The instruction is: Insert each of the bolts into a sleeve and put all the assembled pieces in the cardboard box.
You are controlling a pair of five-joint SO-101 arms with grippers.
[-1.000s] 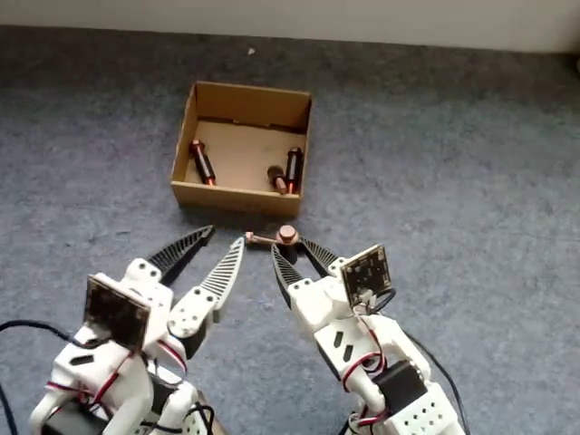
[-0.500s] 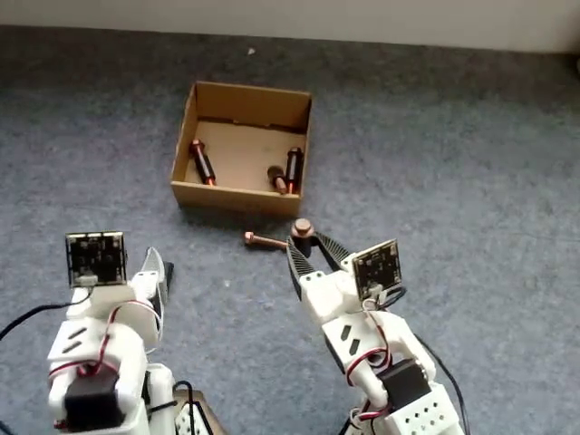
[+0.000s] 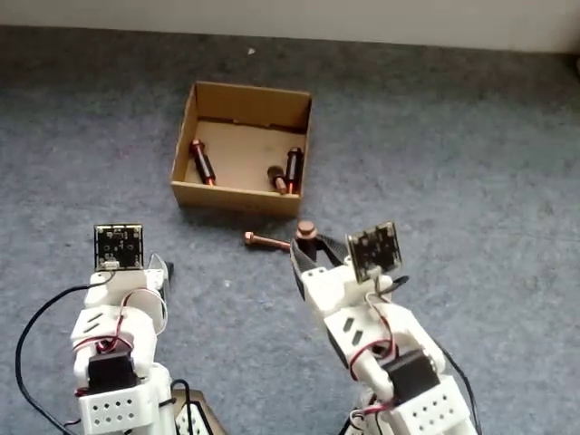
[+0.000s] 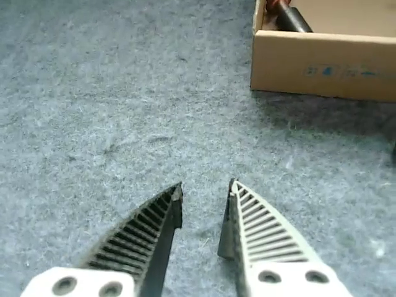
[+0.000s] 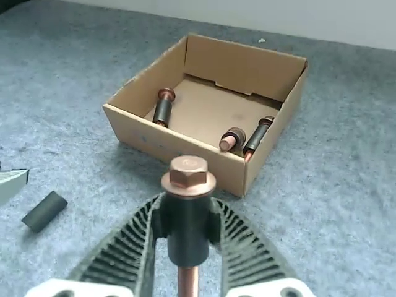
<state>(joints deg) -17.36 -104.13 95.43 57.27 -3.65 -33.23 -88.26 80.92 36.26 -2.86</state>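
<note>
Holding sleeved bolt [image 5: 187, 185] upright in right fingers [image 5: 130, 247], just short of cardboard box [image 5: 179, 145] | left fingers [image 4: 260, 229] narrowly parted, empty | risk: carry low and you strike its wall, shaking bolt out.

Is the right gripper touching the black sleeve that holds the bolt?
Touching. In the right wrist view the right gripper clamps the black sleeve from both sides.
</note>
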